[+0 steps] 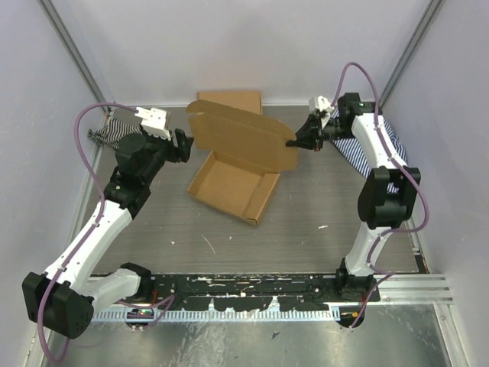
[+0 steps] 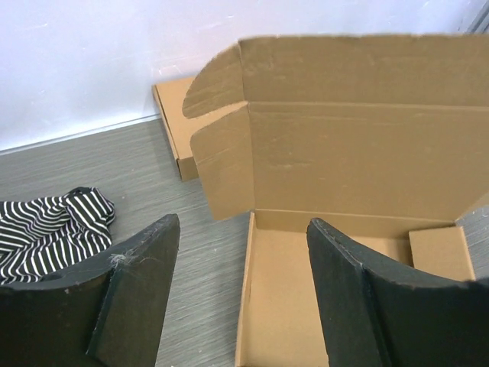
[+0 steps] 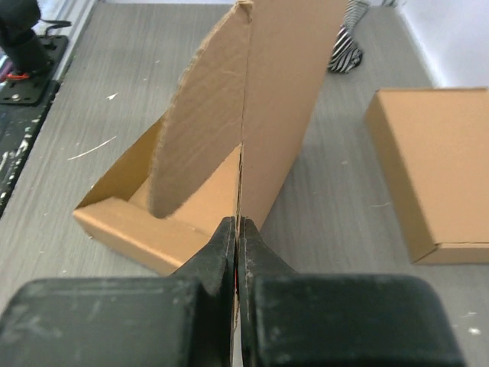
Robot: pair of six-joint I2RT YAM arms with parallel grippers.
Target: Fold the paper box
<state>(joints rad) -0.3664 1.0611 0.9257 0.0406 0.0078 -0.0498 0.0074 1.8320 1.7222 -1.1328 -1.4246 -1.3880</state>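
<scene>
The paper box (image 1: 233, 180) is a plain brown cardboard mailer in mid-table, its tray folded up and its lid panel (image 1: 244, 136) standing upright. My right gripper (image 1: 293, 142) is shut on the lid's right edge and holds it up; in the right wrist view the jaws pinch the thin cardboard edge (image 3: 240, 183) at the gripper (image 3: 238, 226). My left gripper (image 1: 186, 145) is open and empty just left of the lid's left ear flap (image 2: 221, 164). In the left wrist view the gripper (image 2: 243, 229) straddles the tray's left wall (image 2: 246, 290).
A neat flat brown cardboard box (image 1: 229, 101) lies at the back wall, also in the right wrist view (image 3: 432, 172). Striped cloths lie at the back left (image 1: 114, 131) and back right (image 1: 359, 145). White walls stand on three sides.
</scene>
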